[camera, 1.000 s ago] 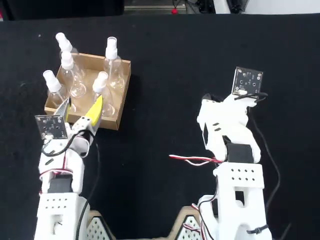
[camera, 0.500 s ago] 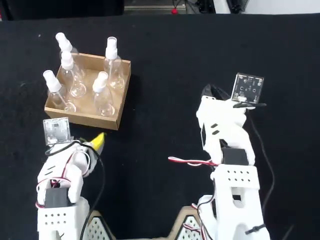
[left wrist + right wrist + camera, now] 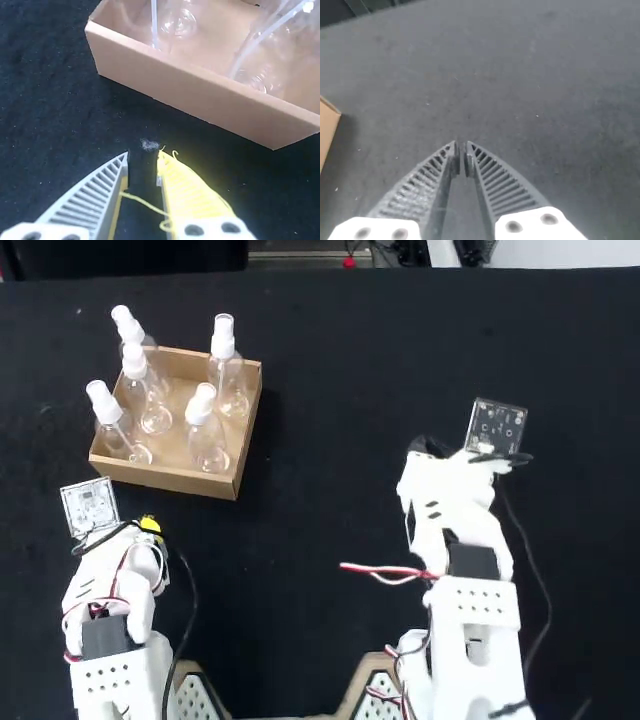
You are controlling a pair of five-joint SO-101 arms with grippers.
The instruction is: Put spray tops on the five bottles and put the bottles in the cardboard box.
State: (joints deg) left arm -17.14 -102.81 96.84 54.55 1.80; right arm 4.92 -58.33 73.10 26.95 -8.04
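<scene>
The cardboard box (image 3: 243,430) sits at the far left of the black table. Several clear bottles (image 3: 206,432) stand upright inside it, each with a white spray top (image 3: 222,332). My left gripper (image 3: 150,527) is folded back near the table's front, a short way in front of the box, slightly open and holding nothing. In the left wrist view its grey and yellow fingertips (image 3: 142,157) stand close together above the mat, with the box wall (image 3: 200,97) and bottle bases (image 3: 176,21) beyond. My right gripper (image 3: 425,447) sits mid-right, shut and empty (image 3: 461,150).
Black mat covers the whole table. A box corner (image 3: 327,131) shows at the edge of the right wrist view. Red and white wires (image 3: 385,570) hang from the right arm. A speck of lint (image 3: 148,145) lies just ahead of the left fingertips.
My left arm has pulled back from the box toward the table's front and its fingers have partly closed. The right arm has shifted only slightly. The bottles stay in the box.
</scene>
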